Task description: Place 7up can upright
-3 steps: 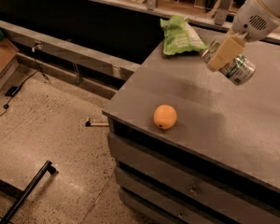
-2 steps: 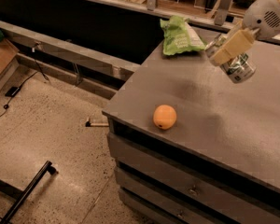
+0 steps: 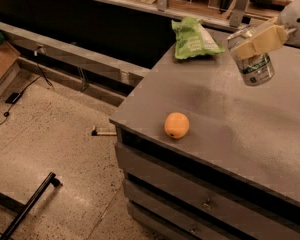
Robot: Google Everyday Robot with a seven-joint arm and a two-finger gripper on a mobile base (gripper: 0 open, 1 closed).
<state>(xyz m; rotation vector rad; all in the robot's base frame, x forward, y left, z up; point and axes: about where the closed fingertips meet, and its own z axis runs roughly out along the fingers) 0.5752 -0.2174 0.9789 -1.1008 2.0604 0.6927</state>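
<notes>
**Can in the jaws, set-down not yet made**

The step in hand appears to be the carry just ahead of placement. The gripper (image 3: 258, 40) has its jaws closed across the upper part of the 7up can (image 3: 256, 70), one pale finger lying over the can's side just below the top rim. The can hangs over the far right part of the bench (image 3: 240, 139) and looks clear of the surface, not resting on it. It is close to upright, with its top leaning a little to the left and its base towards the right.

The green snack bag (image 3: 194, 40) lies at the back of the bench, to the left of the can and apart from it. The orange fruit (image 3: 176, 125) sits near the front edge, well apart from both.

The next move probably calls for squaring the can so that its base is level. It would then be lowered straight down until the base meets the grey surface, and only then would the jaws part. Releasing while it is tilted could tip it over.

The arm (image 3: 297, 14) comes in from the upper right corner. Its white wrist is above and behind the can, and the fingers reach down and to the left.
</notes>
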